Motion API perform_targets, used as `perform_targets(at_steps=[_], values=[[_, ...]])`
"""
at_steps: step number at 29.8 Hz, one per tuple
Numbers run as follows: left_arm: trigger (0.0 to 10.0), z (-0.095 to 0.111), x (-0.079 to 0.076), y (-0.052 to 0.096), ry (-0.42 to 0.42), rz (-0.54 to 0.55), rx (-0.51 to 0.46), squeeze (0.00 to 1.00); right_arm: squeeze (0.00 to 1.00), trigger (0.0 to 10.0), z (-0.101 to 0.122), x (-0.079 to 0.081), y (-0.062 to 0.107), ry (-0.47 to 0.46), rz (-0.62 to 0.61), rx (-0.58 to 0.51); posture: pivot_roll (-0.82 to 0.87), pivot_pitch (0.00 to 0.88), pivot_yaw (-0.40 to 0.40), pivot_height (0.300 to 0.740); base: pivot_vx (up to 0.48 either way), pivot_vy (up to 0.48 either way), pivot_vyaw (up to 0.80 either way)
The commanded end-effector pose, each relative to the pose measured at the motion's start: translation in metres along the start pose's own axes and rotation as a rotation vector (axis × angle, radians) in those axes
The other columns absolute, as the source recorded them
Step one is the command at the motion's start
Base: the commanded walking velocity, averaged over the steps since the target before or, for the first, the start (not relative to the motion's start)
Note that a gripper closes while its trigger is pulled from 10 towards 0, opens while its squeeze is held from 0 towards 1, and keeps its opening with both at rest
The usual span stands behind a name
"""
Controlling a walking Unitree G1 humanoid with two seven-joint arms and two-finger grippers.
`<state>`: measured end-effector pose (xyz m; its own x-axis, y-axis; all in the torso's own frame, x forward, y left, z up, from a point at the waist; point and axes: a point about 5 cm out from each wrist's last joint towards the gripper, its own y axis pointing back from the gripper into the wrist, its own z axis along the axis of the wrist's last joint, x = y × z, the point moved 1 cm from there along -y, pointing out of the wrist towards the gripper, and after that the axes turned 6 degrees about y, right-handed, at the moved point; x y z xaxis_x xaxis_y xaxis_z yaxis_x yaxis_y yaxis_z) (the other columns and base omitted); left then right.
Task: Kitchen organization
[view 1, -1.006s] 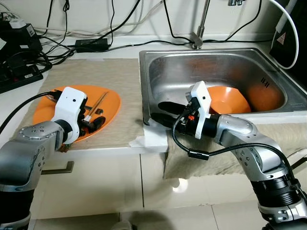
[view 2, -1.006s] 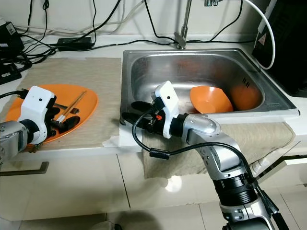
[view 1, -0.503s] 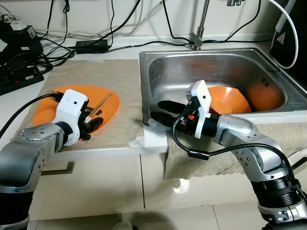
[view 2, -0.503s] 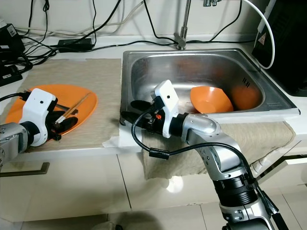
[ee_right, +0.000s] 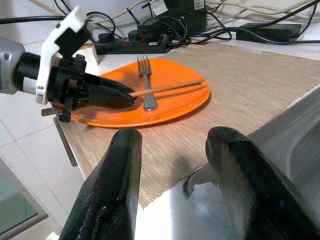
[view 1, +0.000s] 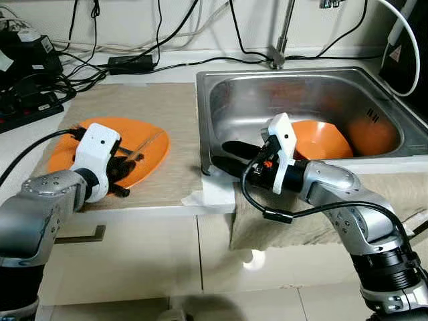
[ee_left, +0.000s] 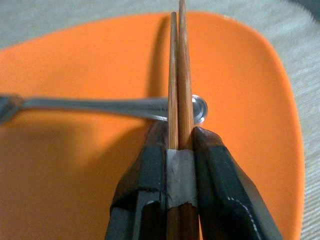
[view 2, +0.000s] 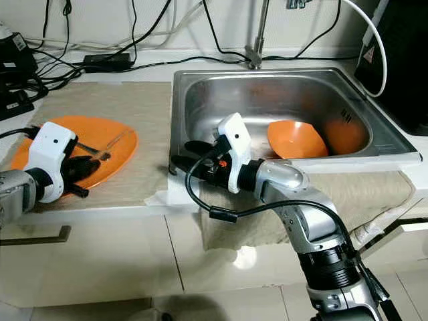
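An orange plate [view 1: 150,157] lies on a beige mat left of the sink. My left gripper [view 1: 122,168] hovers over the plate's near side, shut on the taped end of a pair of wooden chopsticks [ee_left: 178,75], which slant up and away above the plate. A metal fork [ee_left: 100,105] lies on the plate under them. My right gripper [view 1: 227,156] is open at the sink's front left corner, holding nothing; its fingers [ee_right: 125,165] face the plate [ee_right: 170,105]. An orange bowl [view 1: 324,137] rests in the sink [view 1: 267,100].
The beige mat [view 1: 154,100] covers the counter left of the sink. Cables and a power strip [view 1: 27,110] crowd the back left. The faucet [view 1: 281,40] stands behind the sink. A cloth [view 1: 401,187] hangs over the counter's front at the right.
My left gripper has shut on the chopsticks. The right arm has stayed put.
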<state>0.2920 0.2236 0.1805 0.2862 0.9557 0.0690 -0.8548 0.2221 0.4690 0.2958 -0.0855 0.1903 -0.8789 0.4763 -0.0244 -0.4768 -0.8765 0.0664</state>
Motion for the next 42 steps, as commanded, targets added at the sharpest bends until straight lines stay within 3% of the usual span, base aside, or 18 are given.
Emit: perform_targets(at_steps=[1, 20, 37, 42], values=[[0.0, 0.005, 0.003, 0.001, 0.005, 0.017, -0.016, 0.0, 0.0, 10.0, 0.0, -0.002, 0.003, -0.016, -0.021, -0.001, 0.12, 0.018, 0.045, 0.74, 0.0, 0.0, 0.0], [0.0, 0.031, 0.004, 0.0, 0.015, 0.032, -0.111, 0.0, 0.0, 10.0, 0.001, -0.006, 0.004, -0.01, -0.047, -0.006, 0.11, 0.016, 0.046, 0.74, 0.0, 0.0, 0.0], [0.0, 0.061, -0.02, -0.012, 0.034, -0.081, -0.242, 0.0, 0.0, 10.0, 0.014, -0.026, 0.007, 0.003, -0.203, -0.077, 0.09, 0.015, 0.057, 0.74, 0.0, 0.0, 0.0], [0.0, 0.066, -0.035, -0.016, 0.031, -0.14, -0.279, 0.0, 0.0, 10.0, 0.014, -0.028, 0.008, 0.008, -0.218, -0.075, 0.08, 0.016, 0.058, 0.74, 0.0, 0.0, 0.0]])
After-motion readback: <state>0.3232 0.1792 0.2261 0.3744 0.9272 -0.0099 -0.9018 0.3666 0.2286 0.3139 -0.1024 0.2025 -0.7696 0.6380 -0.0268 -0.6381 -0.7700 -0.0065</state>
